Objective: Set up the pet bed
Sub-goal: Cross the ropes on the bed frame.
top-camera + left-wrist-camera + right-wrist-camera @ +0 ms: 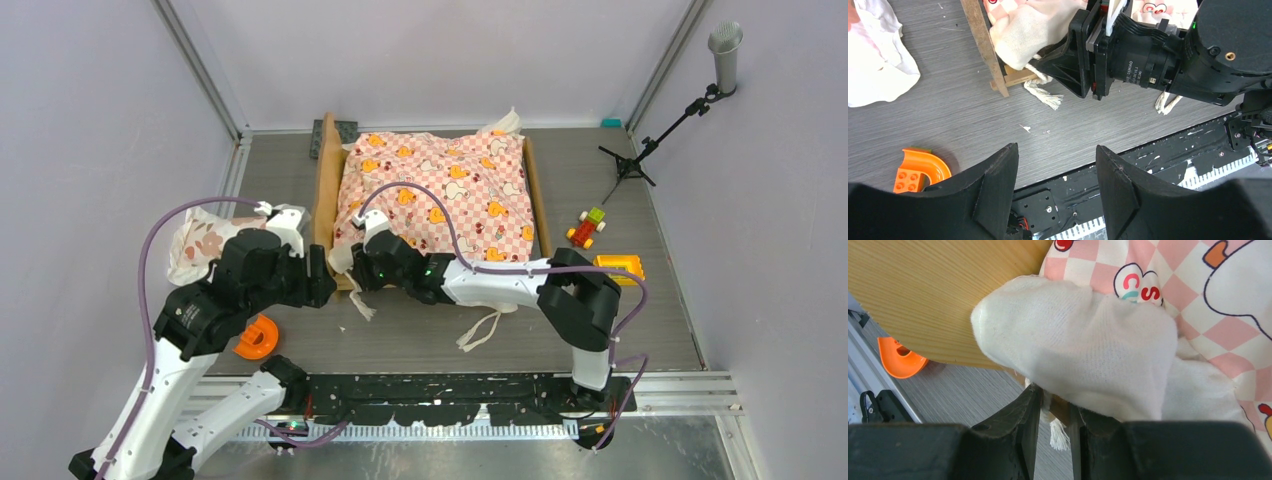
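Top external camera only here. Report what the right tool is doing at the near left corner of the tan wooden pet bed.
Observer: The right tool has its fingers narrowly apart, with a bulging cream cloth corner of the pink-checkered sheet just ahead of them. I cannot tell whether anything is gripped.
Operator: Report the left tool.
Observer: The left tool is open, with nothing between its fingers, over the grey table.
Operator: Name what lies loose below that corner.
Observer: A frayed cream cord lies on the table beside the corner of the tan wooden pet bed frame.
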`<state>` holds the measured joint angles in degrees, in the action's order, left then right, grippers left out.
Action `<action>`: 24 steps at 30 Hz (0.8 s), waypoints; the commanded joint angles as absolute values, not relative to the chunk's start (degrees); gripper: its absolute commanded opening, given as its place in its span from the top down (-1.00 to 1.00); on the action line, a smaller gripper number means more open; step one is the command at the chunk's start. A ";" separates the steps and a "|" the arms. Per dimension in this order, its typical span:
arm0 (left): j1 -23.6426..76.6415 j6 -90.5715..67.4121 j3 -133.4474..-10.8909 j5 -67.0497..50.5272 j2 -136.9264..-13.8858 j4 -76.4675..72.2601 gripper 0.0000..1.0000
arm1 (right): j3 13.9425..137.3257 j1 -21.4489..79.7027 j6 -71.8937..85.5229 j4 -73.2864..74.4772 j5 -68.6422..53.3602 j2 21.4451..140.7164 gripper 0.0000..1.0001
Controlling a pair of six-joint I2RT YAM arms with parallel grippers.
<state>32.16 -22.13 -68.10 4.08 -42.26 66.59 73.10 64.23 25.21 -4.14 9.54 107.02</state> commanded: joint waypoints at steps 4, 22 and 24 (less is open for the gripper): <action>31.99 -21.66 -68.08 5.06 -41.33 66.20 -0.20 | 76.31 63.71 25.21 -5.10 8.95 108.79 0.43; 31.99 -21.01 -67.32 6.17 -41.05 66.14 -0.20 | 81.78 63.27 19.87 3.14 10.47 104.92 0.86; 31.99 -20.88 -67.32 6.37 -40.81 66.31 -0.20 | 83.09 63.13 19.11 3.86 10.46 105.02 0.87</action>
